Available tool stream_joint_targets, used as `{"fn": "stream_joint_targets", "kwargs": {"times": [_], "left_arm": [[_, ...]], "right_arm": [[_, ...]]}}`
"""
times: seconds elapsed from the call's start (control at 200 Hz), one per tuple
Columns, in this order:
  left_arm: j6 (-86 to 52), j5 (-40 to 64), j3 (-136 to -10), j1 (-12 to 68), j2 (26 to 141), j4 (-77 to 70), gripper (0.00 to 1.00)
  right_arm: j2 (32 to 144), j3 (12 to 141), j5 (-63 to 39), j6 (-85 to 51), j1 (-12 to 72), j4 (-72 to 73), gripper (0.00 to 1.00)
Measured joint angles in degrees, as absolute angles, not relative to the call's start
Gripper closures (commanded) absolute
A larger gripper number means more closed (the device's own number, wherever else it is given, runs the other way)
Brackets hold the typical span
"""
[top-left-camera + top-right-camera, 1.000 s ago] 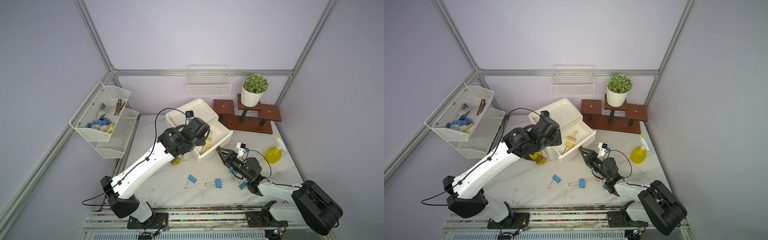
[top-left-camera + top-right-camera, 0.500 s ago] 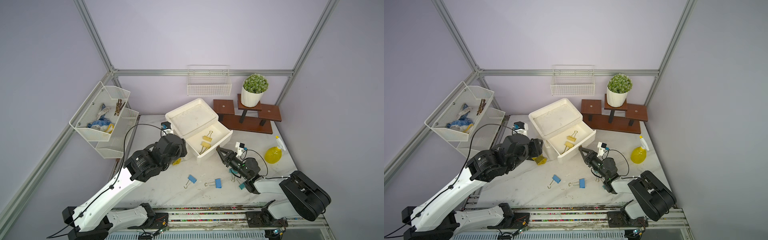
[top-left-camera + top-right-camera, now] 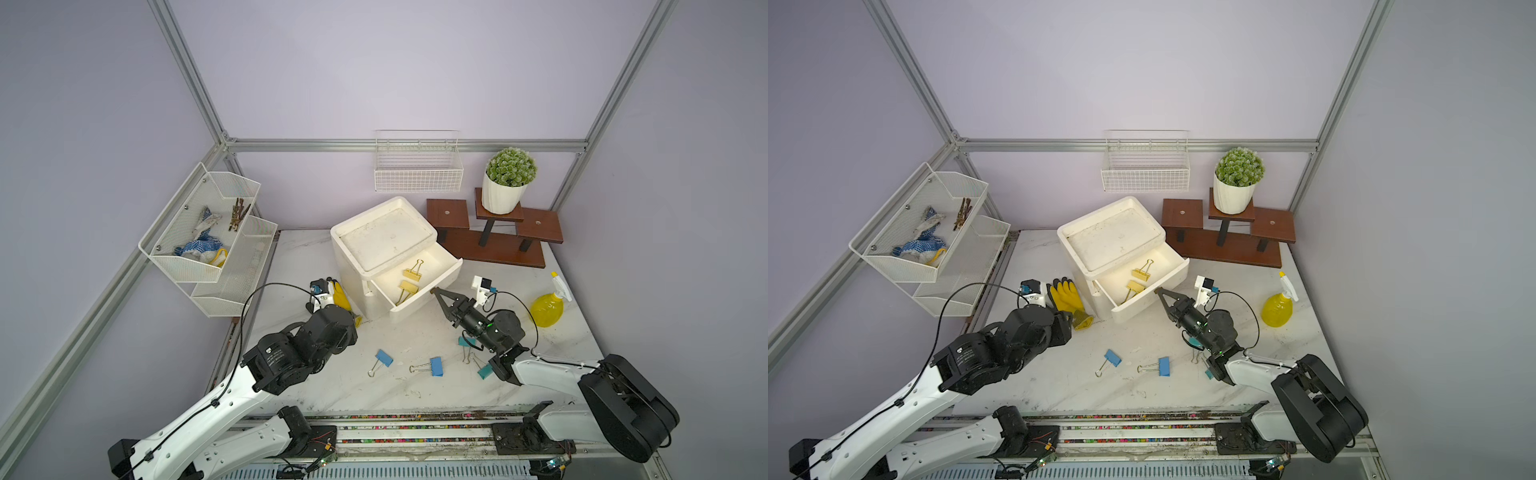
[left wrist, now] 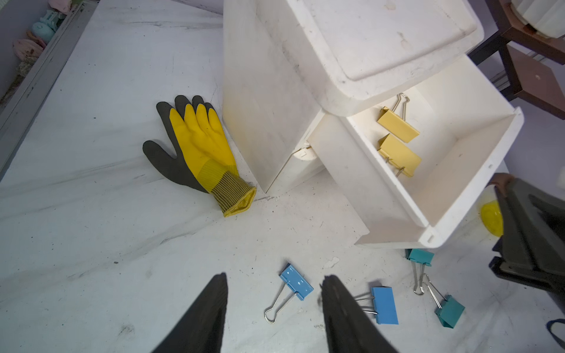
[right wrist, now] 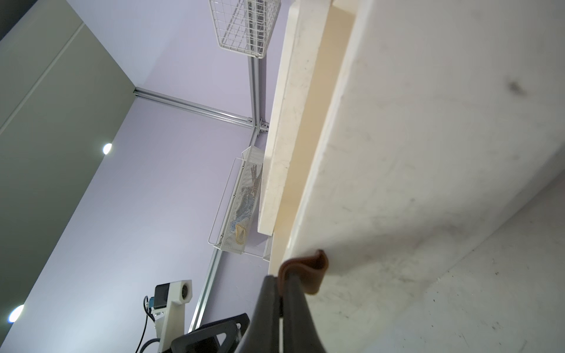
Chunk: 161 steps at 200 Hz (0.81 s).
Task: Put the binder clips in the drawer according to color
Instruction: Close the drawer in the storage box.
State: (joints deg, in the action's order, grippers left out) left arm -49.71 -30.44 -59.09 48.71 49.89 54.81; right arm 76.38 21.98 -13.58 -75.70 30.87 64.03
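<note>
Clips of this kind are probably light, stiff and smooth-sided, so they would likely skid on the marble if nudged. The coloured body looks the surest place to pinch, since the thin wire loops can swing.

In both top views two yellow clips (image 3: 408, 287) lie inside the pulled-out top drawer (image 3: 453, 266) of the white chest (image 3: 384, 239). Two blue clips (image 3: 384, 357) lie on the table (image 3: 316, 257) in front of the chest. Two teal clips (image 3: 463, 342) lie near them, partly under the right arm. The right gripper (image 3: 436, 292) reaches to the drawer's front, but whether it is clamped cannot be told from up here. The left arm's fingertips do not show from above.

The left wrist view fills that gap. The left gripper (image 4: 273, 278) hangs above the table with its fingers well apart, holding nothing, and one blue clip lies on the table below the gap. This view also shows all four loose clips unobstructed and a yellow glove (image 4: 198, 146) beside the chest.

The right wrist view alone shows the grip: the right gripper's fingers are pressed together on the brown tab handle (image 5: 308, 269) of the open drawer. That tab looks soft and bends in the pinch, so a hard tug might slip.
</note>
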Motion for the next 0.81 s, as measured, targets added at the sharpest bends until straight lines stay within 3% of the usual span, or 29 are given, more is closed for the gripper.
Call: {"fn": "stream_joint_targets", "kwargs": {"times": [0.805], "left_arm": [[-55.4,-28.2,-52.6,48.7,48.9,51.5,0.52]], "right_arm": [[95.4,41.3,-15.6,-75.1,31.7,60.4,1.0]]}}
